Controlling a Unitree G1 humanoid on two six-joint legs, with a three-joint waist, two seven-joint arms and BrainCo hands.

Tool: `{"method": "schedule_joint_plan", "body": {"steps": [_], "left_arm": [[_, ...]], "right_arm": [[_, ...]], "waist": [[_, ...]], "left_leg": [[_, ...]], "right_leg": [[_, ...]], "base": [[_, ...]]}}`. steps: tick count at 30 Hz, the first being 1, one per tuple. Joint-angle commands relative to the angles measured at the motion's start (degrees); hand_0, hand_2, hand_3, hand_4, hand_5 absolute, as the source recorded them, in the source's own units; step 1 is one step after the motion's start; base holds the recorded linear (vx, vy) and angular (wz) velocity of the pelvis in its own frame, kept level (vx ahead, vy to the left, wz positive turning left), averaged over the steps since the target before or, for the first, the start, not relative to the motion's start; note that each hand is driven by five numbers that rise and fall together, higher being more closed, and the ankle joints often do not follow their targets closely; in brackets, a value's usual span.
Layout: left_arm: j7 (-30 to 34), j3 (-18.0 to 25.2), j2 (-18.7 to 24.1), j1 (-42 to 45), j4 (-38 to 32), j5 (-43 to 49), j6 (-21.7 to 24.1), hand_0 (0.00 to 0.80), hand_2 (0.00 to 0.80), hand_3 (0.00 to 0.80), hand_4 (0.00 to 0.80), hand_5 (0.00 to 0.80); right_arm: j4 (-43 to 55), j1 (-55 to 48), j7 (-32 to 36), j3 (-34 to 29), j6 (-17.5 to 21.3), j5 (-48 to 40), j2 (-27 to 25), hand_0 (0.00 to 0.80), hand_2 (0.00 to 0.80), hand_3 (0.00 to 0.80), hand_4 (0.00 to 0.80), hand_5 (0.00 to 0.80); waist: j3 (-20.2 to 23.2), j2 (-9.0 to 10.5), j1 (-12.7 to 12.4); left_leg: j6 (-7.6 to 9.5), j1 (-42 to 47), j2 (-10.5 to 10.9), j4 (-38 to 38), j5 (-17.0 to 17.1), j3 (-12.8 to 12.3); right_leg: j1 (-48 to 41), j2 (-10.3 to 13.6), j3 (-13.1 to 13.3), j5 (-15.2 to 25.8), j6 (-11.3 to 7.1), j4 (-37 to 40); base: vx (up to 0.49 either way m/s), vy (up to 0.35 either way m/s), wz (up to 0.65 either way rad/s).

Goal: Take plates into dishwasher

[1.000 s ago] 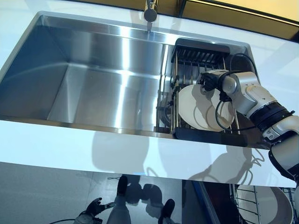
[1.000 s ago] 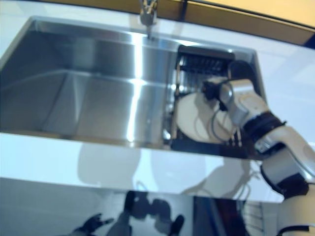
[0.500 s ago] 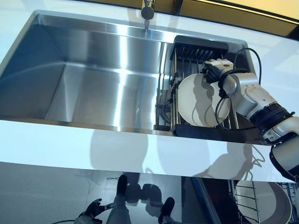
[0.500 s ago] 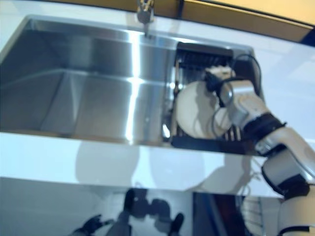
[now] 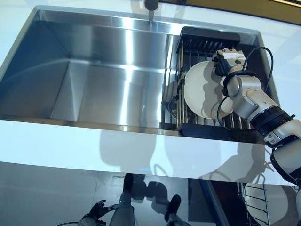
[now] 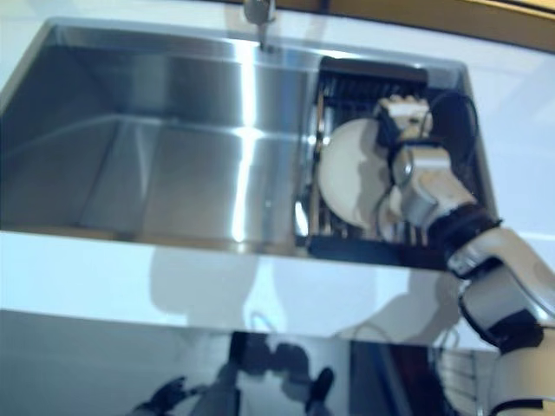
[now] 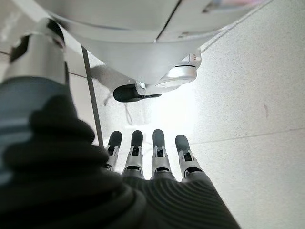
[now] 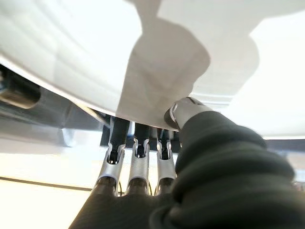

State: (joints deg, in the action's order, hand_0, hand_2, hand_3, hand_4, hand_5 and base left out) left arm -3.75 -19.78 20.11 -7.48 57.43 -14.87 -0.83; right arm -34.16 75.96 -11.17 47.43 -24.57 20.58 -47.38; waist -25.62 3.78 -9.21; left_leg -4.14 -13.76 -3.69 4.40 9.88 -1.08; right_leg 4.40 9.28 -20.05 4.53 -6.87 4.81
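A white plate [image 5: 200, 92] lies tilted, face up, in a black dish rack [image 5: 207, 44] at the right end of the steel sink [image 5: 94, 84]. My right hand [image 5: 229, 60] is at the plate's far upper rim. In the right wrist view the plate [image 8: 95, 47] fills the upper half of the picture. The fingers [image 8: 118, 138] reach behind its rim and the thumb [image 8: 183, 112] presses its face, so the hand pinches the plate. My left hand [image 5: 96, 213] hangs low beside the floor, and its fingers [image 7: 159, 148] are straight and hold nothing.
A faucet [image 5: 151, 5] stands at the sink's far edge. A white counter strip [image 5: 94, 146] runs along the front of the sink. A wire dishwasher rack [image 5: 256, 202] shows below the counter at the lower right.
The view has shifted. My right hand has moved from the plate's upper middle to its far upper-right rim and holds it there. The left hand has not moved.
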Motion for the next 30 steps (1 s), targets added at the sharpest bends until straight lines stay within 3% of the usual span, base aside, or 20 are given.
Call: {"method": "schedule_joint_plan", "body": {"steps": [1, 9, 19, 30], "left_arm": [[-0.3, -5.2, -1.7, 0.5, 0.8, -1.1, 0.0, 0.0, 0.0, 0.0, 0.0, 0.0], [-0.3, -5.7, -1.4, 0.9, 0.6, -1.3, 0.3, 0.0, 0.0, 0.0, 0.0, 0.0], [0.1, -5.4, -0.8, 1.5, 0.2, -0.7, -0.2, 0.0, 0.0, 0.0, 0.0, 0.0], [0.4, -4.9, -0.2, 2.4, 0.6, 0.1, -0.5, 0.0, 0.0, 0.0, 0.0, 0.0]], "right_arm": [[-4.4, 10.6, -6.1, -2.7, -4.5, 0.5, -4.8, 0.8, 0.8, 0.8, 0.8, 0.8], [-5.4, 12.6, -10.0, -2.4, -4.8, -2.3, -5.5, 0.8, 0.8, 0.8, 0.8, 0.8], [-5.3, 14.3, -9.5, -1.3, -5.6, -3.2, -7.1, 0.8, 0.8, 0.8, 0.8, 0.8], [-5.3, 16.1, -13.4, -1.9, -3.3, -9.5, -8.3, 0.8, 0.8, 0.8, 0.8, 0.8]], "waist": [[1.9, -1.05, -1.7], [1.8, -1.14, -2.0], [2.2, -0.58, -2.0], [3.6, 0.25, -1.9]], "left_leg": [[0.45, 2.7, 1.1, 0.6, -4.5, -1.7], [0.43, 2.6, 1.1, 0.6, -4.6, -1.4], [0.51, 3.0, 1.1, 0.6, -4.8, -1.3], [0.49, 3.9, 1.0, 0.6, -5.2, -1.2]], "right_leg": [[4.4, 2.3, 1.0, 1.8, -2.37, -4.4], [4.4, 2.3, 0.6, 1.6, -2.39, -4.6], [4.1, 2.3, 0.6, 1.5, -2.46, -4.7], [2.9, 2.0, 0.7, 1.3, -2.44, -4.4]], "base": [[0.0, 0.0, 0.0], [0.0, 0.0, 0.0], [0.007, 0.001, 0.01], [0.009, -0.003, 0.02]]}}
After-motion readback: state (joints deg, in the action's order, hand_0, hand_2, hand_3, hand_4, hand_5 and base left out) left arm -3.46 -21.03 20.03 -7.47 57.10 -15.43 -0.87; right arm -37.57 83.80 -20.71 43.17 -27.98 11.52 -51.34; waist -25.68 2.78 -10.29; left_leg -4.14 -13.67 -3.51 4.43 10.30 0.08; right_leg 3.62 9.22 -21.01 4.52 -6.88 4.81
